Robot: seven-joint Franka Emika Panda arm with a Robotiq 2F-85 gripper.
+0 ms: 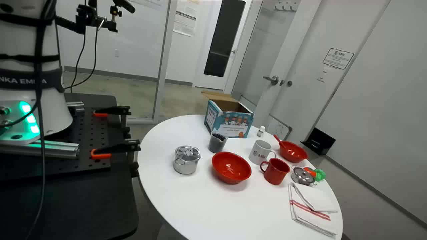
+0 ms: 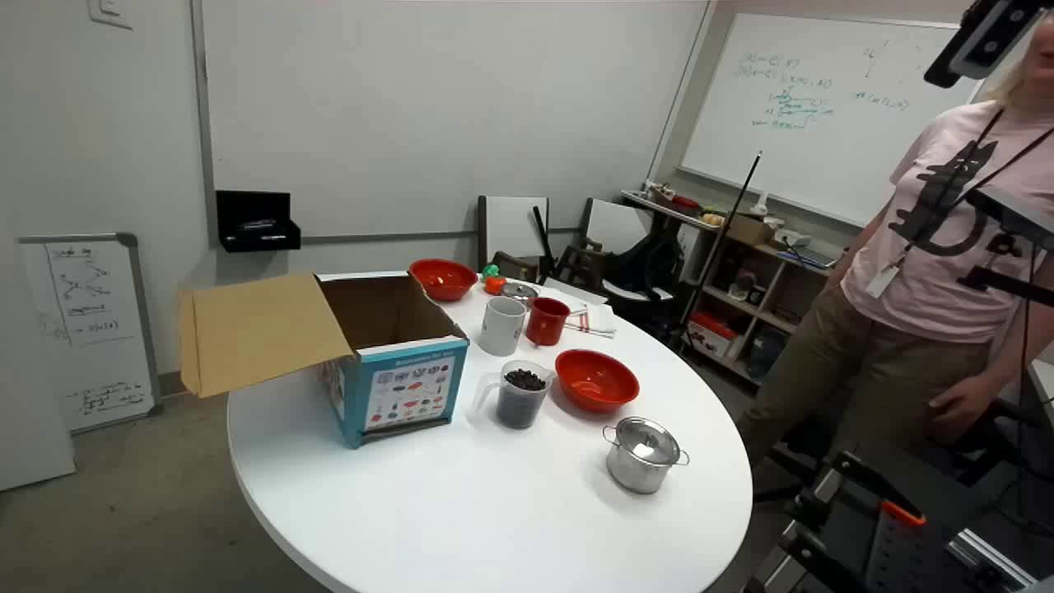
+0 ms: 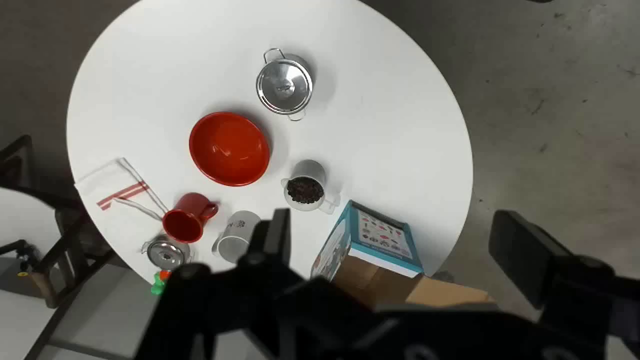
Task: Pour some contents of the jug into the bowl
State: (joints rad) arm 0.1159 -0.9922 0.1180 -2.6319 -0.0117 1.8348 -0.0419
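The bowl is red, the contents of the jug dark. The white towel has red stripes; the tabletop is white, the hand black.

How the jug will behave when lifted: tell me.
The jug will likely spill if tipped, since the dark pieces reach high inside. With its handle on one side only, it may twist if gripped there.

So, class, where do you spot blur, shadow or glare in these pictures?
Wrist view: the open claw looks dark and blurred, and a soft shadow lies beside the red bowl; in an exterior view, glare whitens part of the nearer pot lid.
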